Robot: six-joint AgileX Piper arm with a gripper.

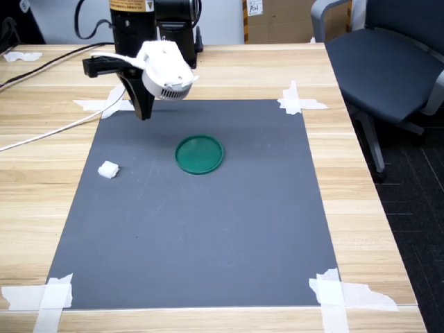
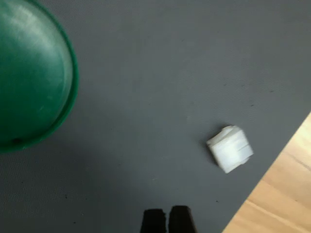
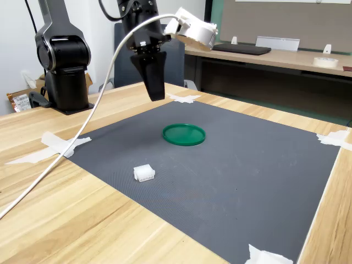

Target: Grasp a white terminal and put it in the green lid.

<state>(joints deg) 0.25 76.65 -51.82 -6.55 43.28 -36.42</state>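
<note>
The white terminal (image 1: 108, 170) (image 3: 144, 173) (image 2: 230, 148) lies on the dark grey mat near its edge, at the first exterior view's left. The green lid (image 1: 199, 154) (image 3: 183, 134) (image 2: 30, 77) rests flat near the mat's middle, with nothing in it. My gripper (image 1: 143, 109) (image 3: 154, 88) (image 2: 167, 219) hangs in the air above the mat's far part, well clear of both. Its black fingers are pressed together with nothing between them.
The mat (image 1: 208, 229) is taped at its corners to a wooden table (image 1: 41, 180). The arm's black base (image 3: 65, 71) stands at the second exterior view's left, with a white cable (image 3: 66, 148) trailing across the table. An office chair (image 1: 388, 62) stands past the table's edge.
</note>
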